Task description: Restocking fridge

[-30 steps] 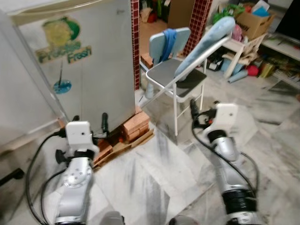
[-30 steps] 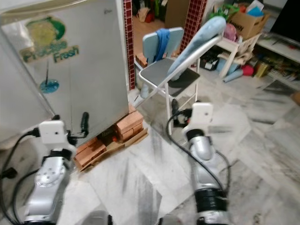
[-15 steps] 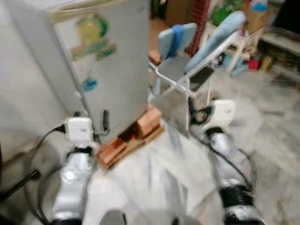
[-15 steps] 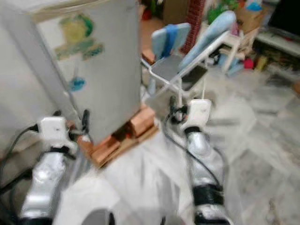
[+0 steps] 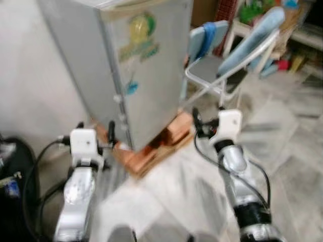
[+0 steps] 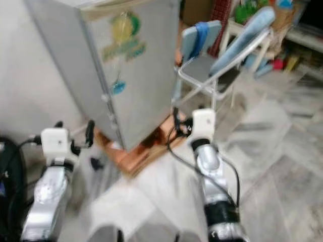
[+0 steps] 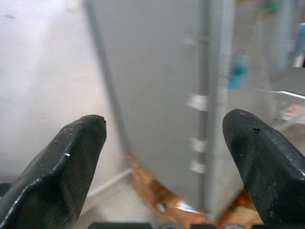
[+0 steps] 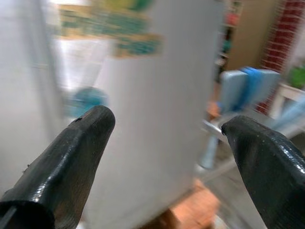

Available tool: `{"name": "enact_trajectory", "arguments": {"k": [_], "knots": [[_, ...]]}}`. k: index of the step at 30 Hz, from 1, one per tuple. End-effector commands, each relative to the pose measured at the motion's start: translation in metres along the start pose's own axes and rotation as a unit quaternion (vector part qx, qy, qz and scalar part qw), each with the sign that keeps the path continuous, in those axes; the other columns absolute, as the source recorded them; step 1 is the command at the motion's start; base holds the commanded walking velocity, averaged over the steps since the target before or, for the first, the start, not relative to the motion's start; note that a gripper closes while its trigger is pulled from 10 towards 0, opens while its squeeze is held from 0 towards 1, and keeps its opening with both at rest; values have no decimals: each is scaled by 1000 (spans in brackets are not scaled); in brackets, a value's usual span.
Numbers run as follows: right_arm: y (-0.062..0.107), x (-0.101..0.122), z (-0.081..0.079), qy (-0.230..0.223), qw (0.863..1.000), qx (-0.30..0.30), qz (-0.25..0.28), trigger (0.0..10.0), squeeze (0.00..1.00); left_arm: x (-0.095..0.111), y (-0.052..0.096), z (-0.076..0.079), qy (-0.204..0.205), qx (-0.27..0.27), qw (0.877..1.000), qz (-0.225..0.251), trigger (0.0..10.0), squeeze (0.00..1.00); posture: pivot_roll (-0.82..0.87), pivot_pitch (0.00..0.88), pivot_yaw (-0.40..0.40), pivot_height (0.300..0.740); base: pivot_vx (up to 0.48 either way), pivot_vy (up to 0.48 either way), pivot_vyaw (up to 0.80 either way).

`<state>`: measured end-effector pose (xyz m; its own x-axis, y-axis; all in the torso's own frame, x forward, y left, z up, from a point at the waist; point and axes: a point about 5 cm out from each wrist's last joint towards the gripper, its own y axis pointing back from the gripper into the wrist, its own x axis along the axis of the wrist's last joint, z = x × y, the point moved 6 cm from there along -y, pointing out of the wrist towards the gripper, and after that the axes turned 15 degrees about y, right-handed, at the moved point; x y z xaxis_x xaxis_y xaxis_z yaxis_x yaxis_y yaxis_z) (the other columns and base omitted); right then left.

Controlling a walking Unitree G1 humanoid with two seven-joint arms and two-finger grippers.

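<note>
A grey fridge (image 5: pixel 146 75) with a green and yellow sticker (image 5: pixel 139 35) on its front stands shut ahead of me, raised on bricks and a wooden pallet (image 5: pixel 166 141). My left gripper (image 5: pixel 96 128) is held up low before the fridge's left corner, open and empty. In the left wrist view the open left gripper (image 7: pixel 164 143) frames the fridge's side and door edge. My right gripper (image 5: pixel 207 121) hovers near the fridge's right bottom corner, also open with nothing in it. The right wrist view has the open right gripper (image 8: pixel 167 143) looking at the stickered front.
A folding chair (image 5: pixel 222 55) with blue cloth over its back stands right of the fridge. Cluttered shelves and boxes (image 5: pixel 303 30) fill the back right. A black object (image 5: pixel 10 181) sits on the floor at my far left by the white wall. Marble floor stretches to the right.
The whole picture has shifted as the camera swung left, bringing the fridge toward the middle and blurring the views. Both arms keep the same raised pose with open grippers.
</note>
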<state>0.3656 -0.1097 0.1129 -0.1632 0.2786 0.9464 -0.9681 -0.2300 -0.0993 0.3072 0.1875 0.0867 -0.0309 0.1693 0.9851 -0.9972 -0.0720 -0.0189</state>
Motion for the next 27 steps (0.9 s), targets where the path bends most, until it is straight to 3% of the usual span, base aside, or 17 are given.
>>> {"name": "enact_trajectory", "arguments": {"k": [1,4,9,15,21,27], "knots": [[2,0,15,15,1000,-15,1,10000,0,3,-2,12,9,-17,1000,6,10000,0,111,42,2,740,0,428,0],[0,7,13,-11,1000,-16,14,10000,0,1,-4,13,0,-25,1000,4,10000,0,110,39,-1,740,310,366,0],[-1,10,6,-12,1000,-5,17,10000,0,-2,-5,15,3,-28,1000,0,10000,0,110,33,-11,740,416,107,0],[-2,8,7,-18,1000,-6,15,10000,0,-2,-6,16,2,-29,1000,3,10000,0,115,29,-13,740,66,0,-800],[-3,11,6,-26,999,-2,22,10000,0,-1,-7,21,10,-42,999,6,10000,0,115,26,-14,740,344,0,-800],[-3,11,3,-26,999,2,22,10000,0,-1,-8,22,11,-38,999,7,10000,0,116,29,-12,740,0,0,-800]]}}
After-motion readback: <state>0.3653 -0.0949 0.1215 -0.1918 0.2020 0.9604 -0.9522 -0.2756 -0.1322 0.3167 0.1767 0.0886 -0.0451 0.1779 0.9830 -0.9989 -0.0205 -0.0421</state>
